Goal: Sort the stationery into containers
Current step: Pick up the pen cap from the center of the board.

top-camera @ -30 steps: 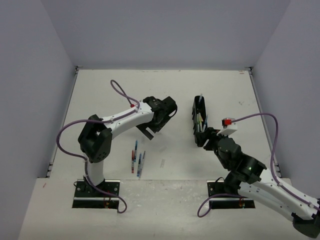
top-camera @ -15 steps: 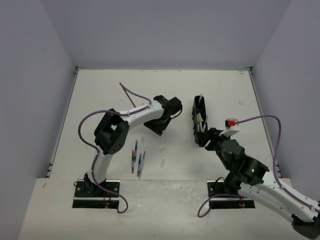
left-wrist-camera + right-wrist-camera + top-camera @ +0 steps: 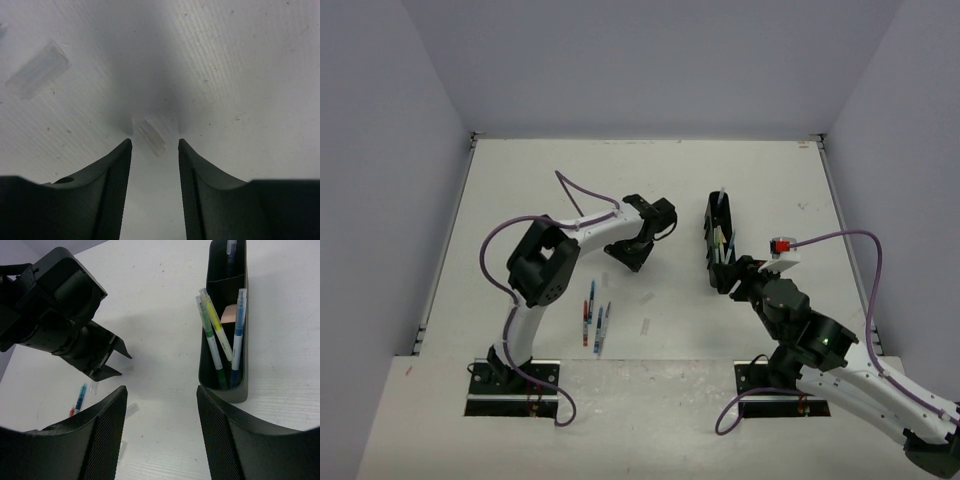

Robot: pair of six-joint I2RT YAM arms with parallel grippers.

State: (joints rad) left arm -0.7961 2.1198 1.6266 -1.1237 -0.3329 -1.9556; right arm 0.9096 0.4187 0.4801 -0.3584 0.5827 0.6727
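My left gripper (image 3: 626, 257) points down at the table, left of the black organiser tray (image 3: 710, 238). In the left wrist view its jaws (image 3: 154, 144) stand partly apart, and a tiny clear bit (image 3: 151, 136) lies on the table just past the tips, touching neither finger. A second pale bit (image 3: 37, 70) lies farther off. My right gripper (image 3: 728, 276) hovers open and empty by the tray's near end (image 3: 222, 392). The tray holds yellow-green markers (image 3: 212, 327), a blue pen (image 3: 238, 335) and a pinkish eraser (image 3: 230, 315).
Several blue and red pens (image 3: 592, 316) lie loose on the table in front of the left arm. A pale bit (image 3: 645, 326) lies to their right. Grey walls close off the table at the back and on both sides.
The left arm's elbow swung right and its gripper settled over the small clear bit, while its jaws narrowed from wide open. The right arm barely moved.
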